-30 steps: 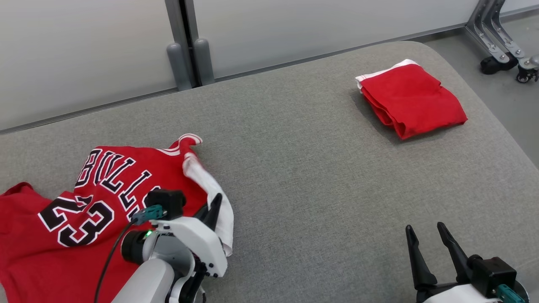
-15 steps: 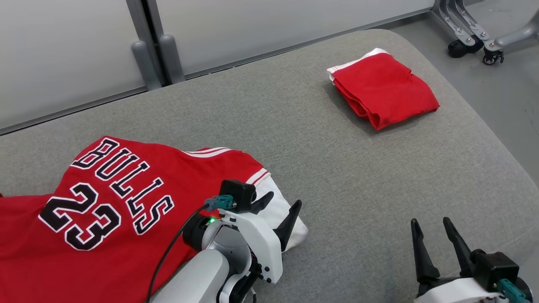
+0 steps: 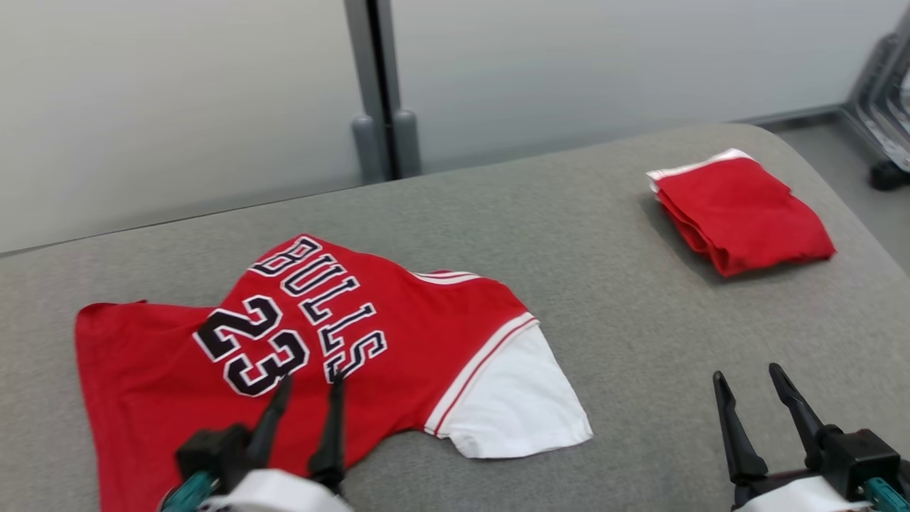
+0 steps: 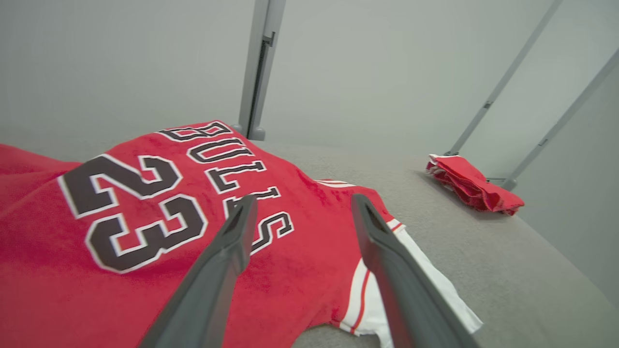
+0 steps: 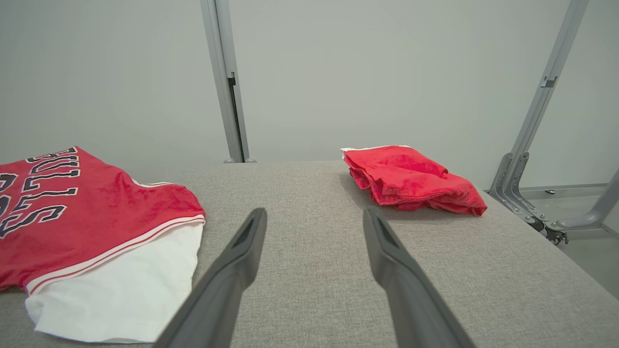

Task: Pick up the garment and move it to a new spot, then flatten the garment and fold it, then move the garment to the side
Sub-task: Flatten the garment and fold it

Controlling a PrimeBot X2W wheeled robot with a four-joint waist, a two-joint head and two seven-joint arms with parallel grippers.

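Observation:
The garment [image 3: 398, 320] is a red jersey lettered BULLS 23 with a white panel at its right end. It lies spread on the grey padded table [image 3: 611, 334], left of centre. My left gripper [image 3: 311, 384] is open at the lower left, its fingertips over the jersey's near edge with nothing between them. In the left wrist view the left gripper [image 4: 304, 200] hovers above the garment [image 4: 300, 270] near the letter S. My right gripper [image 3: 746, 375] stands open and empty at the lower right, over bare table. In the right wrist view the right gripper [image 5: 314, 212] has the garment [image 5: 96, 203] to its left.
A second red garment [image 3: 746, 213], folded, lies at the table's far right, also in the wrist views [image 4: 471, 186] [image 5: 411, 179]. A grey post [image 3: 377, 107] stands against the pale wall behind. A wheeled metal frame [image 5: 522, 188] stands off the table's right end.
My left gripper has opened, let go of the garment's white end and drawn back to the near edge. The jersey now lies spread out. The head camera has shifted. The right gripper stays open.

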